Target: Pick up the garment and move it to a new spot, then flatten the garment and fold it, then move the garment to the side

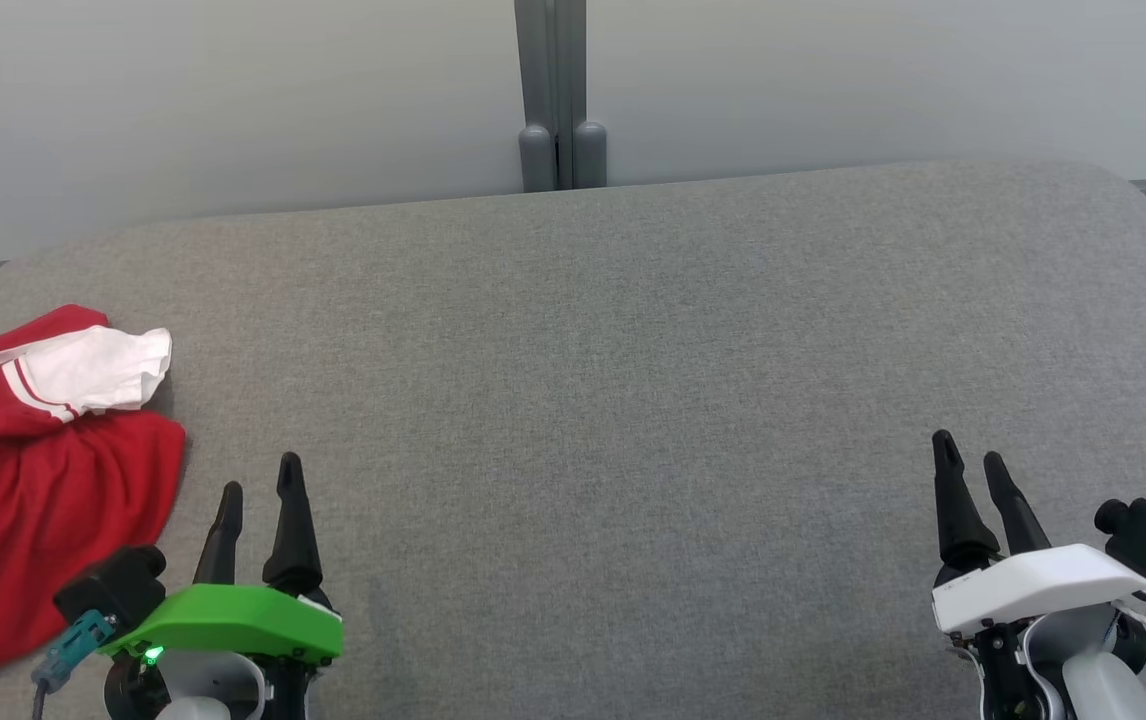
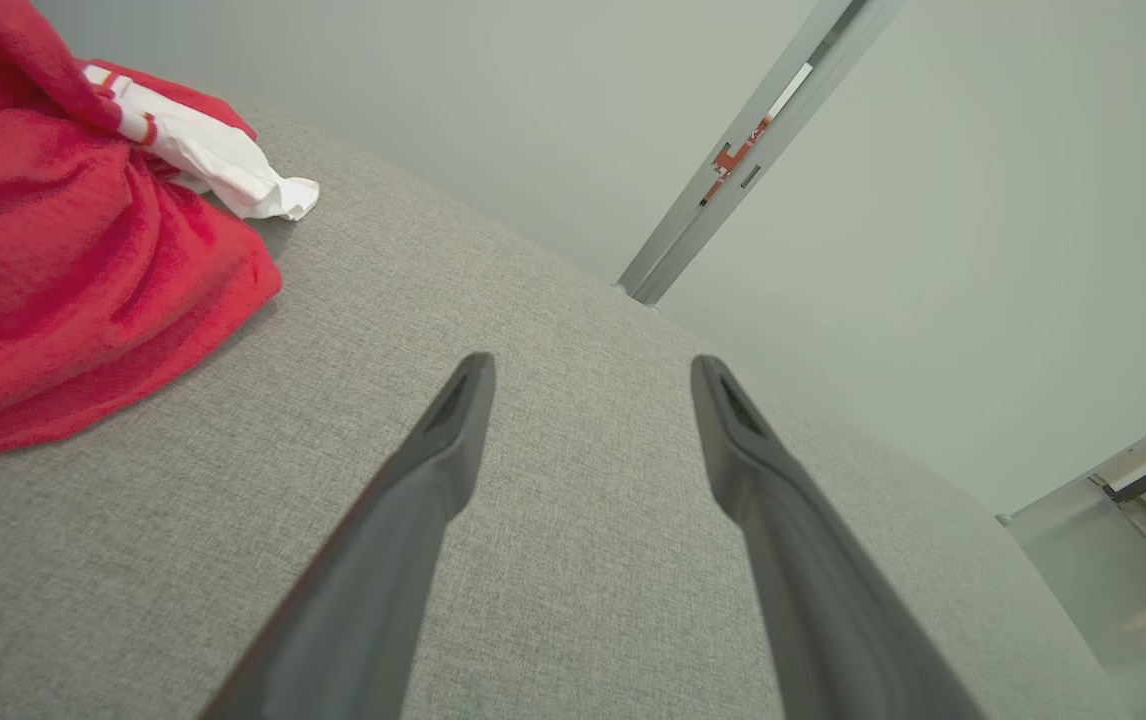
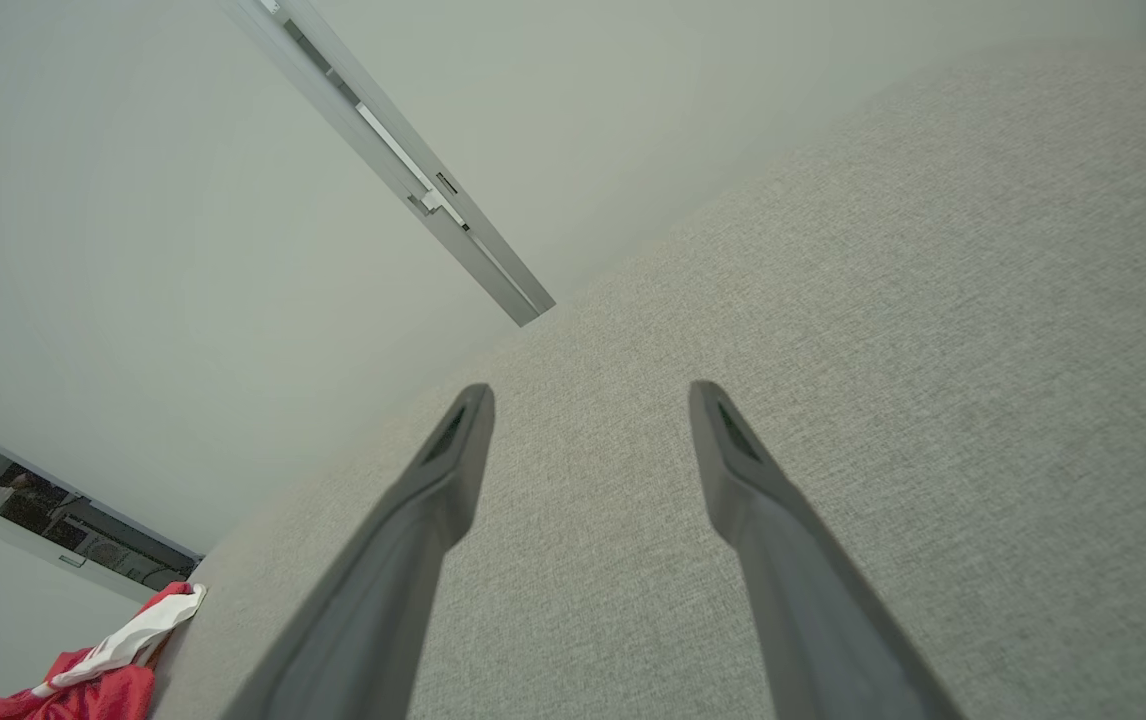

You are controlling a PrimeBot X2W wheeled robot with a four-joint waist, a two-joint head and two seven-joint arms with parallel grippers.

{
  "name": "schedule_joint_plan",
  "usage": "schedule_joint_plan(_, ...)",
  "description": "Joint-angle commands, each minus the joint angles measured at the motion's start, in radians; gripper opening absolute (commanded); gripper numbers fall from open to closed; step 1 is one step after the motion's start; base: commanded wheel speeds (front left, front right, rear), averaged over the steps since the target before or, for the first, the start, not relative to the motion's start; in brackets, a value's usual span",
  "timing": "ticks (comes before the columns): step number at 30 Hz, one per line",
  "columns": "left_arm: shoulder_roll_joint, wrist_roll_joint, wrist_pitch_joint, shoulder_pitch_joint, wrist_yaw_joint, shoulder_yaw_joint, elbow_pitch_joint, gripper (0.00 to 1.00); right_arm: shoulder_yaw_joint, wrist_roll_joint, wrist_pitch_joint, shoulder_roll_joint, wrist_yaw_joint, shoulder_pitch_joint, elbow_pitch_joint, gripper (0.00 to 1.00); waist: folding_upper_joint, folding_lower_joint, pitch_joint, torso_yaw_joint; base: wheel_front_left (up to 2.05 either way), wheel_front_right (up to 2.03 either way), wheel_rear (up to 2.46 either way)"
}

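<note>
The garment (image 1: 33, 480) is a crumpled red piece with a white, red-striped sleeve, lying at the left edge of the grey cloth surface (image 1: 613, 380). The left wrist view shows the garment (image 2: 63, 260) at the upper left, and it appears small in the right wrist view's bottom left corner (image 3: 93, 680). My left gripper (image 1: 258, 475) stands open at the lower left, just right of the garment and not touching it; its fingers (image 2: 453, 430) hold nothing. Far off at the lower right, my right gripper (image 1: 968, 450) is open and empty over bare cloth.
A pale wall runs along the far edge of the surface, with a grey vertical post (image 1: 553, 95) at its middle. The surface has rounded far corners, and a broad stretch of grey cloth lies between the two grippers.
</note>
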Motion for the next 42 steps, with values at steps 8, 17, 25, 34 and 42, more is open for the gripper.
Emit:
schedule_joint_plan(8,0.008,0.123,-0.029,0.003,0.015,-0.012,-0.014,1.00,-0.003,-0.120,-0.031,-0.007,0.000,-0.013,-0.007,1.00,0.0000,0.0000,-0.001,0.004,0.00,0.00,0.00)
schedule_joint_plan(17,0.009,0.199,-0.053,0.003,0.017,-0.021,-0.014,1.00,0.003,-0.201,-0.056,-0.008,0.000,-0.015,0.003,1.00,0.0000,0.0000,0.000,0.009,0.00,0.00,0.00)
schedule_joint_plan(25,0.009,0.251,-0.072,0.004,0.027,-0.030,-0.010,1.00,0.003,-0.272,-0.074,-0.009,0.000,-0.019,0.005,1.00,0.0000,0.0000,0.001,0.010,0.00,0.00,0.00)
schedule_joint_plan(34,0.010,0.313,-0.093,0.006,0.037,-0.041,-0.014,1.00,0.009,-0.343,-0.094,-0.009,0.000,-0.016,0.003,1.00,0.0000,0.0000,0.000,0.012,0.00,0.00,0.00)
schedule_joint_plan(42,0.010,0.369,-0.108,0.007,0.044,-0.054,-0.013,1.00,0.017,-0.401,-0.111,-0.010,0.000,-0.012,-0.001,1.00,0.0000,0.0000,0.000,0.015,0.00,0.00,0.00)
